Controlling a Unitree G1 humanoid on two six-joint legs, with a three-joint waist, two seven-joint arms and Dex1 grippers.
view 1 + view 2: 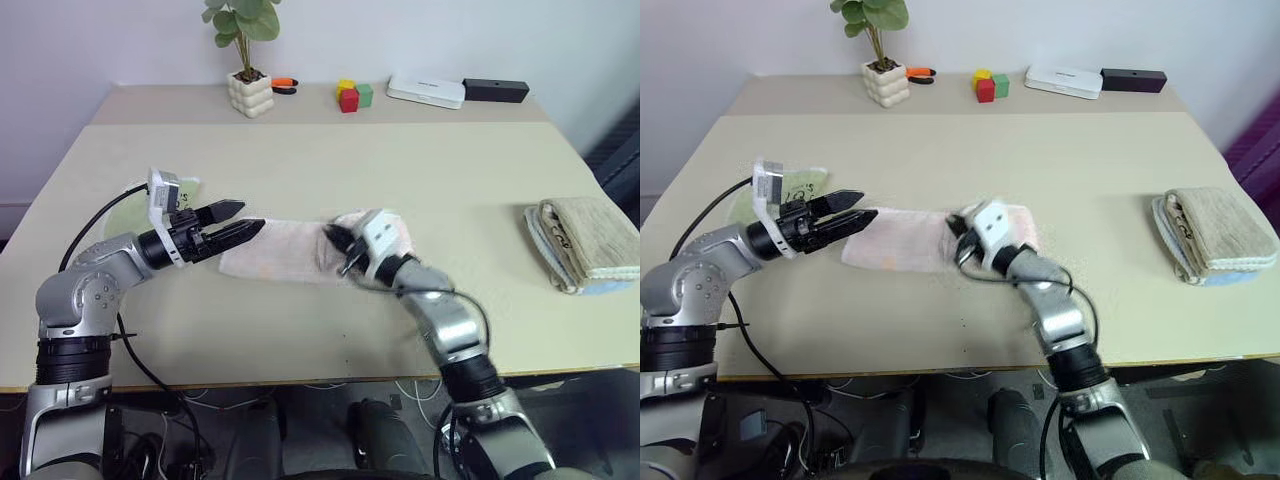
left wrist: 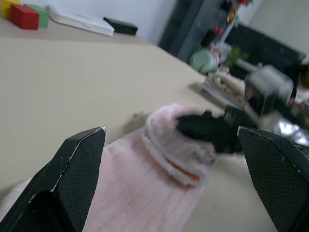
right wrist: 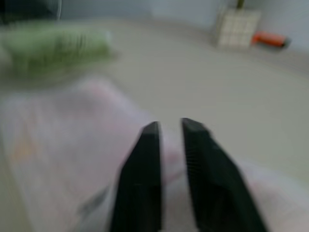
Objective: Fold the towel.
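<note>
While the fold is under way, the left gripper (image 1: 236, 220) hovers at the left end of the towel (image 1: 285, 250), its black fingers spread wide and holding nothing. The towel, pale pink soft terry, lies as a long band in the middle of the table (image 1: 330, 160), its right end doubled over into a thick ribbed lip. Over that lip sits the right gripper (image 1: 340, 250), fingers parted by a narrow gap with no cloth seen between them. To fold well, judgement suggests pinching both layers near a corner and carrying it flat across. At far right rests a beige folded towel (image 1: 590, 240).
</note>
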